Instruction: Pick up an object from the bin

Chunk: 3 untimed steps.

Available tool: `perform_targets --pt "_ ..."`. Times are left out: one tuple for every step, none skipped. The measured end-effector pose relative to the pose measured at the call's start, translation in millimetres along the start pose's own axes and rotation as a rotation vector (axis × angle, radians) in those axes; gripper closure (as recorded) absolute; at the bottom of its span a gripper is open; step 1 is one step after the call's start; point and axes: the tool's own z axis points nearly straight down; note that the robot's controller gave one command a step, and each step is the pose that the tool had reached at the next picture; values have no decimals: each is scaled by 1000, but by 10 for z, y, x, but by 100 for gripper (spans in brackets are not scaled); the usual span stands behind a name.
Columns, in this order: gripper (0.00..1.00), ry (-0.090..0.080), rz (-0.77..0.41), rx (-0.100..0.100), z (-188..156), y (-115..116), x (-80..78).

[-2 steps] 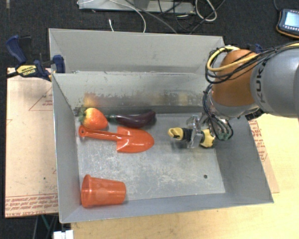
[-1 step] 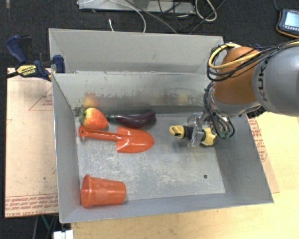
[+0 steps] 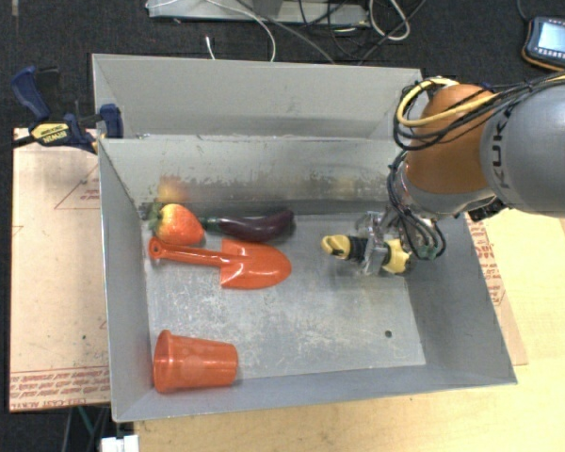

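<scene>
Yellow toy (image 3: pixel 336 245), small and perhaps a banana, lies on the bin's floor in the right half, nearer the far wall than the near one. The hand (image 3: pixel 370 250) is down over its middle, so that one yellow end shows to the left of the hand and another to the right. Whether the hand is spread or pinching the toy cannot be told, since the wrist parts hide the place. The arm (image 3: pixel 537 149) comes in from the right over the bin's rim, with an orange cover (image 3: pixel 452 153) and looped cables at the wrist.

The rest lies well apart in the left half of the grey bin (image 3: pixel 264 168). A toy strawberry (image 3: pixel 177 224) sits by the far left corner, with a dark purple toy aubergine (image 3: pixel 254 223) just to its right along the foot of the far wall. Just on the near side of both lies an orange toy spade (image 3: pixel 231 260), handle to the left, blade to the right. An orange cup (image 3: pixel 194 361) lies on its side in the near left corner.
</scene>
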Motion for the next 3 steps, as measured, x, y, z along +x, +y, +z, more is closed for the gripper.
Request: perform_targets --pt "100 0 0 0 -120 2 0" --pt "100 7 0 -1 -348 6 18" --pt "100 2 0 -1 -681 9 5"
